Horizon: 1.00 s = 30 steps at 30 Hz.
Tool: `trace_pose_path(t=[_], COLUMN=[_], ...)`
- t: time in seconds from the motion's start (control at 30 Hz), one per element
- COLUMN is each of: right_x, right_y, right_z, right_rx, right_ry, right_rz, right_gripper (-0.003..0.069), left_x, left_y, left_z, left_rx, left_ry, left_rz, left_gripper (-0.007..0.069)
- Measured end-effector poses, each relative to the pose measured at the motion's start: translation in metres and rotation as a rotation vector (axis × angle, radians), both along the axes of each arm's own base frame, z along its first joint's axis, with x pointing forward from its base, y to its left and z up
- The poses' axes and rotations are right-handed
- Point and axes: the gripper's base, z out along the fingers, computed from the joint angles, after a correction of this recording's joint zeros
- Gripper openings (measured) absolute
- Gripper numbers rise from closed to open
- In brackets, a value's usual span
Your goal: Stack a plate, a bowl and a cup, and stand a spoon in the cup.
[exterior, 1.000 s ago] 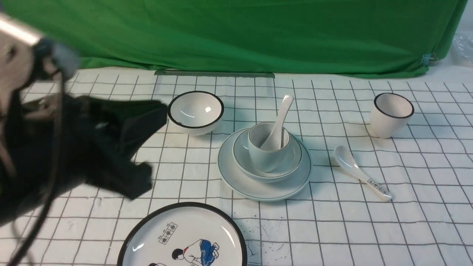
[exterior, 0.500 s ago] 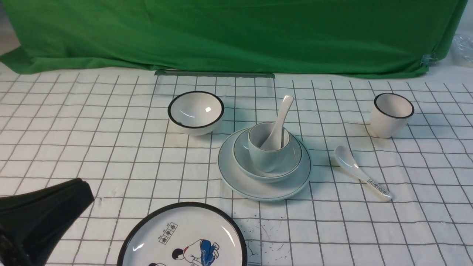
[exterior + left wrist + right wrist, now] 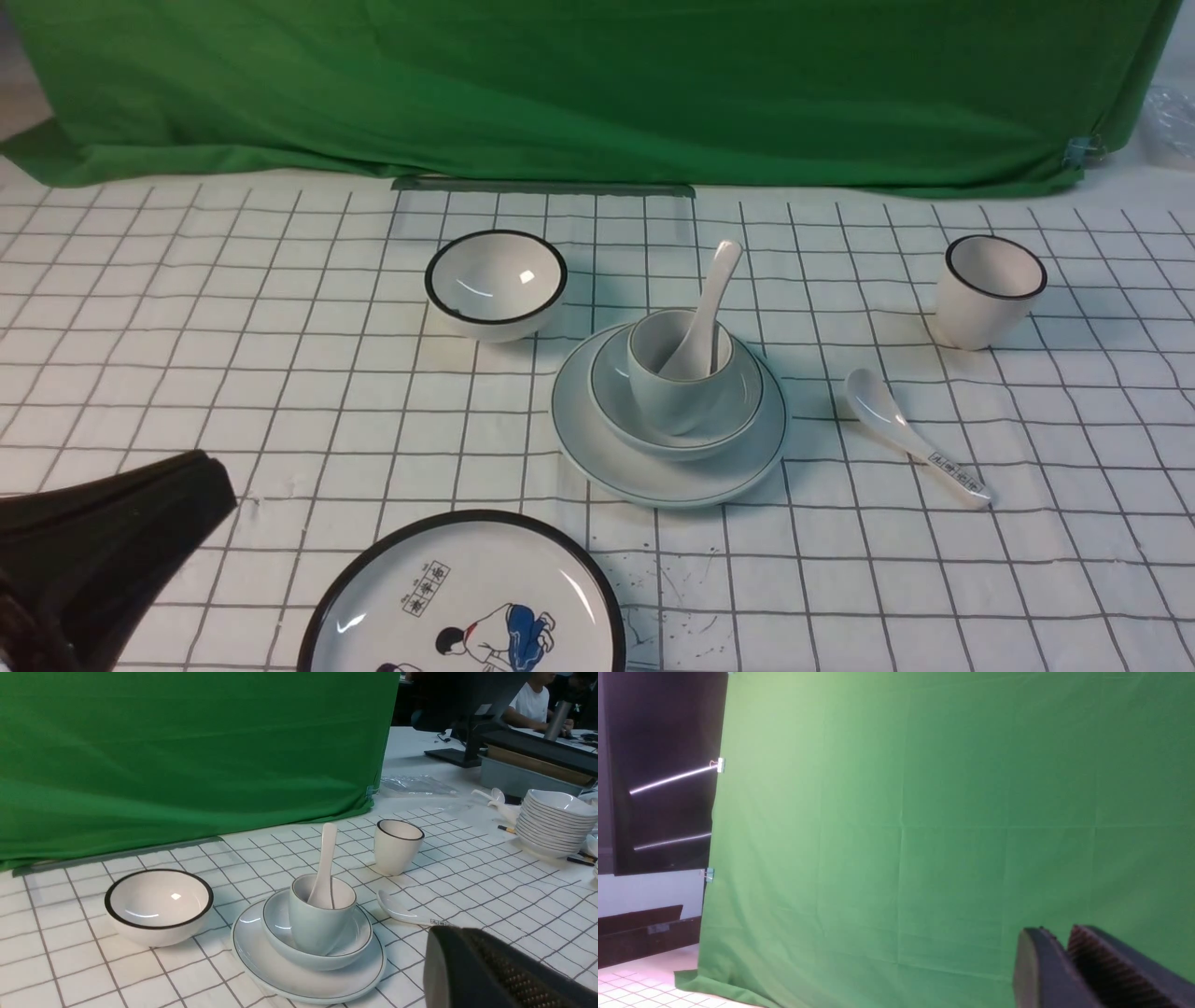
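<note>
Front view: stack sits mid-counter. I've got the plate flat on the gridded cloth, the bowl nested on it, the cup upright in the bowl, and the plain spoon standing in the cup, handle leaning back-right past the rim.

Neighbours: black-rimmed bowl just behind-left of the plate, narrow gap between rims, not touching. Printed spoon lies flat to the right of the plate, near but apart, handle pointing toward the near right. Black-rimmed cup stands well apart at far right. Cartoon plate is at the near edge, partly cut off by the frame, with a strip of bare cloth between it and the stack.

Open room: wide bare cloth on the left side, and on the near right below the printed spoon. Green backdrop closes off the far edge.

Left gripper shows at the lower-left corner, high over the cloth, jaws clenched with nothing in them, well clear of the dishes. Left wrist view shows one pad in the near corner and the stack ahead of it.

Right gripper is only in the right wrist view, aimed at the backdrop. Its jaws look parted by a thin slit, nothing between them; I can't tell for sure.
</note>
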Motion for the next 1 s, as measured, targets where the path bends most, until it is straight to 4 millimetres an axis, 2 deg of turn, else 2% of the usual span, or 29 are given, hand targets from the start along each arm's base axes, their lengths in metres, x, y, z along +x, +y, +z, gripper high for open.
trace_pose_path(t=[0.13, 0.33, 0.43, 0.6, 1.0], right_x=[0.0, -0.001, -0.001, -0.001, -0.001], right_y=[0.0, 0.0, 0.0, 0.0, 0.0], right_z=[0.0, 0.0, 0.0, 0.0, 0.0], right_rx=[0.001, 0.002, 0.002, 0.002, 0.002], right_ry=[-0.002, -0.004, -0.005, -0.004, -0.004], right_rz=[0.0, 0.001, 0.001, 0.001, 0.001], right_gripper=[0.0135, 0.016, 0.0169, 0.0181, 0.0203], left_x=[-0.004, -0.009, -0.01, -0.011, -0.011], left_y=[0.013, 0.037, 0.043, 0.044, 0.044], left_z=[-0.013, -0.068, -0.087, -0.098, -0.099], left_rx=[-0.032, -0.034, 0.014, 0.099, 0.099], left_ry=[-0.044, -0.069, -0.045, 0.04, 0.052], left_rz=[0.117, 0.43, 0.54, 0.548, 0.544], left_gripper=[0.0001, 0.0001, 0.0001, 0.0001, 0.0001])
